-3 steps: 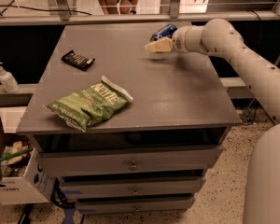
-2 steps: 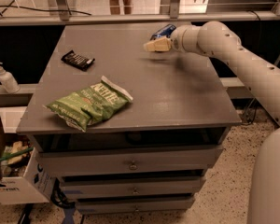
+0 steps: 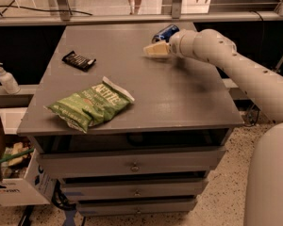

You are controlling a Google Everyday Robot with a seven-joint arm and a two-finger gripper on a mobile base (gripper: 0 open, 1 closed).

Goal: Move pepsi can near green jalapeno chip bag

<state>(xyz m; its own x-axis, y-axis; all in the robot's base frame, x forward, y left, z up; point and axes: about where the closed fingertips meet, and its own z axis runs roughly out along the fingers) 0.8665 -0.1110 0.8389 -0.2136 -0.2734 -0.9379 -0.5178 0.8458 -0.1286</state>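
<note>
The pepsi can (image 3: 164,32) is blue and lies on its side at the far right of the grey table (image 3: 179,98). My gripper (image 3: 153,50) is just in front of the can, low over the table top, at the end of my white arm (image 3: 236,65), which reaches in from the right. It holds nothing that I can see. The green jalapeno chip bag (image 3: 90,104) lies crinkled near the table's front left edge, far from the can.
A small flat black packet (image 3: 79,60) lies at the table's left rear. Drawers (image 3: 132,166) sit under the table top. A soap dispenser (image 3: 6,78) stands on a ledge at the left, and a cardboard box (image 3: 12,182) sits on the floor below.
My gripper has shifted slightly left and toward the front, away from the can. The can and the chip bag have not moved.
</note>
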